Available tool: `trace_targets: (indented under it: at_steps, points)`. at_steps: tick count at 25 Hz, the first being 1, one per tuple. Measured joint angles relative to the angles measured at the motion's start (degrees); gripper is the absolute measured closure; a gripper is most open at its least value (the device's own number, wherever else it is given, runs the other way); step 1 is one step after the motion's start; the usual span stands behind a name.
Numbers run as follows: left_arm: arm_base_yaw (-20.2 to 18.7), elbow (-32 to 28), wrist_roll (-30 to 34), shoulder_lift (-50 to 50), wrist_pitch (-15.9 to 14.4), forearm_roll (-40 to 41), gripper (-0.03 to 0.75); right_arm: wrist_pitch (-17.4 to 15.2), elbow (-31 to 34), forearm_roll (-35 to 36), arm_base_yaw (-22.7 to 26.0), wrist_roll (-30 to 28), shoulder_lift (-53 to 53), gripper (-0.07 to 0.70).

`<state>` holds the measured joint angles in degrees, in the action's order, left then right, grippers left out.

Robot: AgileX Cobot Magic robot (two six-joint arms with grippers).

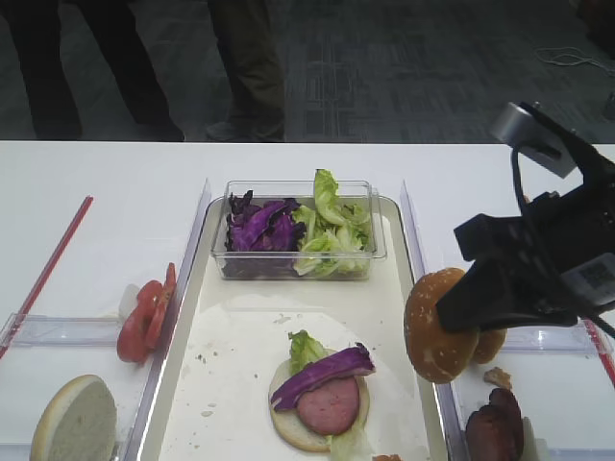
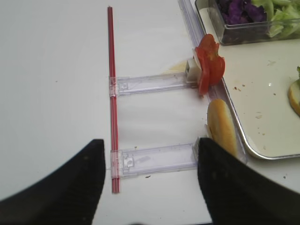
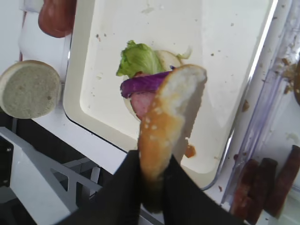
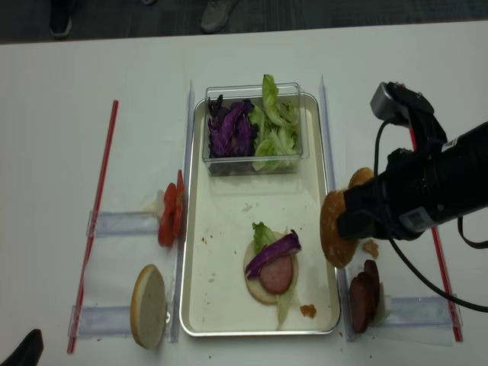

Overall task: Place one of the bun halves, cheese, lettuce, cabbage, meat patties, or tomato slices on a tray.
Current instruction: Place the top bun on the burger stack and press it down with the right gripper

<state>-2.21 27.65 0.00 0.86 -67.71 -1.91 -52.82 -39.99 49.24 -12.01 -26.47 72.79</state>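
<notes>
My right gripper (image 3: 154,174) is shut on the sesame bun top (image 3: 168,117), holding it on edge over the right rim of the cream tray (image 1: 240,365). On the tray lies a bun base (image 4: 259,286) stacked with lettuce, cabbage and a pink meat slice. Tomato slices (image 1: 144,317) stand left of the tray. Meat patties (image 1: 495,427) lie right of it. A clear box at the tray's far end holds cabbage (image 1: 259,226) and lettuce (image 1: 332,226). The left gripper (image 2: 150,154) hovers open over the table, left of the tray. Cheese is out of view.
A pale bun half (image 1: 75,423) leans by the tray's near left corner. Clear plastic holders (image 2: 154,159) and a red rod (image 2: 112,93) lie on the left side, with another rod (image 4: 438,252) on the right. People's legs (image 1: 245,67) stand behind the table.
</notes>
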Motion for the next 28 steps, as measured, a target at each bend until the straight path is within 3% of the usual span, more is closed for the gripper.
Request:
trace_targets:
  at_steps: [5, 11, 16, 21, 28]
  points:
    - [0.0, 0.0, 0.0, 0.0, 0.0, 0.0, 0.306, -2.3, 0.0, 4.9, 0.0, -5.5, 2.6, 0.47]
    - [0.0, 0.0, 0.0, 0.0, 0.0, 0.0, 0.306, -6.5, 0.0, 16.9, 0.0, -15.1, 7.1, 0.47]
    - [0.0, 0.0, 0.0, 0.0, 0.0, 0.0, 0.306, -8.6, 0.0, 21.1, 0.0, -19.3, 10.5, 0.47]
    - [0.0, 0.0, 0.0, 0.0, 0.0, 0.0, 0.306, -13.5, 0.0, 26.9, 0.0, -24.9, 15.0, 0.47]
    - [0.0, 0.0, 0.0, 0.0, 0.0, 0.0, 0.306, -13.8, 0.0, 31.1, -0.1, -29.0, 20.9, 0.47]
